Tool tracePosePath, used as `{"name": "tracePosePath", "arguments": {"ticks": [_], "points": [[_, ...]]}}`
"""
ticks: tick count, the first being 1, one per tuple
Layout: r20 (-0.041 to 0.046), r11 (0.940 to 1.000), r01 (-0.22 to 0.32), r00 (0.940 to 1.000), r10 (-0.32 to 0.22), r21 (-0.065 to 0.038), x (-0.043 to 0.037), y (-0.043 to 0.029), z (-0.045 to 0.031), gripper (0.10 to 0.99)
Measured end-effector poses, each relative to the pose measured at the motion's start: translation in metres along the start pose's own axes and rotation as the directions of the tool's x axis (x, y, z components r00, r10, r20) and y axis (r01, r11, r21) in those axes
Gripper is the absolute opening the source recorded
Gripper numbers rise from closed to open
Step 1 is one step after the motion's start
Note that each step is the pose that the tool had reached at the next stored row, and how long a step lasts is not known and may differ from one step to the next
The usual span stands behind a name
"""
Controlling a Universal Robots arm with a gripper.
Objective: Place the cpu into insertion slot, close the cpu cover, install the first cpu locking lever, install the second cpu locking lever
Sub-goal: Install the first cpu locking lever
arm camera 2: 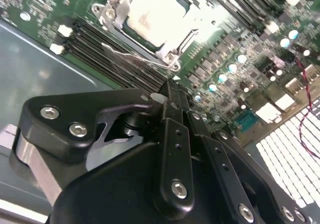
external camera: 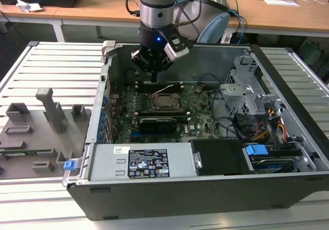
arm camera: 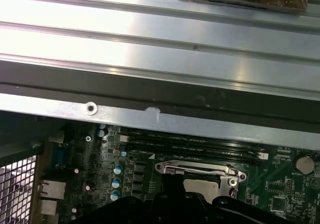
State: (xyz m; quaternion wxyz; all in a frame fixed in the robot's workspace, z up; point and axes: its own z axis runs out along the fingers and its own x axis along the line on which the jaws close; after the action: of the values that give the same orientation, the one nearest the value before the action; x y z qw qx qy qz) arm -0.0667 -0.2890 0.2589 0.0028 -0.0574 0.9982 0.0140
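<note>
The cpu [external camera: 165, 102] lies flat in the socket in the middle of the green motherboard, its silver top bright in the second wrist view [arm camera 2: 152, 16]. The cpu cover [arm camera 2: 172, 47] is a metal frame lying down around the chip, also seen as the cpu cover [arm camera: 197, 168] in the first wrist view. A thin wire locking lever [arm camera 2: 131, 57] stands out from the socket's side, seen as a pale line [external camera: 166, 89] in the exterior view. My gripper [external camera: 154, 76] hangs just beyond the socket's far edge, fingers [arm camera 2: 172, 96] pressed together, holding nothing.
The open computer case [external camera: 105, 86] walls in the board. A long black card [external camera: 163, 122] lies just in front of the socket. The power supply [external camera: 146, 163] sits at the front; a drive cage [external camera: 247, 93] and cables fill the exterior view's right. Grey fixtures [external camera: 46, 111] stand outside on the left.
</note>
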Motion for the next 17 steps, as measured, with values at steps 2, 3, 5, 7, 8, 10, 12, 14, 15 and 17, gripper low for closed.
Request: {"name": "tracePosePath", "arguments": {"ticks": [2,3,5,7,8,10,12,14,15,17], "points": [[-0.0008,1.0000,0.000,1.0000,0.000,0.001,-0.0068,-0.0008,0.0008,0.106],[-0.0009,1.0000,0.000,1.0000,0.000,0.002,-0.0088,-0.0010,0.0011,0.106],[-0.0009,1.0000,0.000,1.0000,0.000,0.002,-0.0126,-0.0015,0.0017,0.106],[0.0000,1.0000,-0.001,1.0000,0.001,-0.007,-0.0134,-0.0017,0.0022,0.106],[0.0018,0.9998,-0.006,1.0000,0.006,-0.021,-0.0137,-0.0017,0.0028,0.106],[0.0038,0.9992,-0.019,0.9998,0.019,-0.035,-0.0146,-0.0018,0.0040,0.106],[0.0047,0.9985,-0.039,0.9992,0.040,-0.038,-0.0149,-0.0018,0.0056,0.106],[0.0055,0.9967,-0.071,0.9974,0.072,-0.039,-0.0150,-0.0019,0.0072,0.106],[0.0058,0.9959,-0.081,0.9967,0.081,-0.039,-0.0155,-0.0020,0.0079,0.106],[0.0058,0.9957,-0.084,0.9965,0.084,-0.039,-0.0180,-0.0024,0.0098,0.106]]}}
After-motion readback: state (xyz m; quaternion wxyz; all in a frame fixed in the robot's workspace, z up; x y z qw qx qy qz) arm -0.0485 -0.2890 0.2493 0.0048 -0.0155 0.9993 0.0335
